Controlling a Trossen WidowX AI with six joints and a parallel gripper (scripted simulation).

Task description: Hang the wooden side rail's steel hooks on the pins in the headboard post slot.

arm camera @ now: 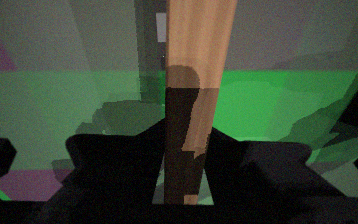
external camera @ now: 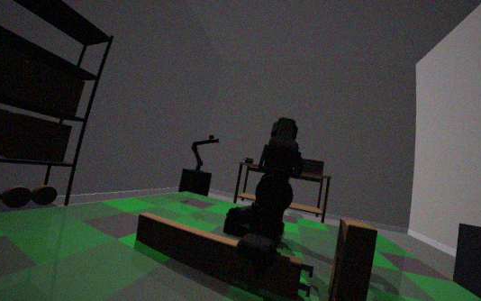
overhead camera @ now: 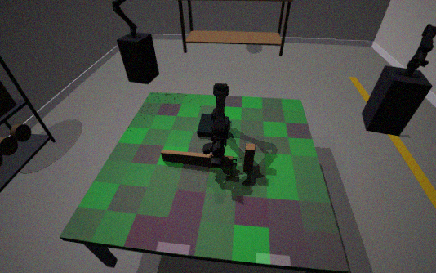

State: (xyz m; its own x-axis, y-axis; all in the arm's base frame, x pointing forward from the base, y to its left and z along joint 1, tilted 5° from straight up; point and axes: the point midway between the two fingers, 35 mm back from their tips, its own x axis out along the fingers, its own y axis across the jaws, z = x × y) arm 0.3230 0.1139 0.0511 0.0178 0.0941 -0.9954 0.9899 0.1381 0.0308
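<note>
The wooden side rail [overhead camera: 184, 158] [external camera: 186, 239] [arm camera: 197, 45] lies lengthwise left of the headboard post [overhead camera: 249, 158] [external camera: 357, 261], which stands upright. My gripper [overhead camera: 218, 160] [external camera: 258, 252] [arm camera: 182, 121] is shut on the rail near its hook end. Two dark steel hooks, an upper hook [external camera: 307, 268] and a lower hook [external camera: 306, 288], stick out from that end toward the post. A gap shows between hooks and post in the exterior view. The post's slot and pins cannot be made out. Whether the rail's far end touches the table is hard to tell.
The arm's dark base [overhead camera: 206, 125] stands on the checkered table [overhead camera: 217, 229] behind the rail. The arm's shadow falls around the post. Shelves, a workbench and two pedestals with other arms stand off the table.
</note>
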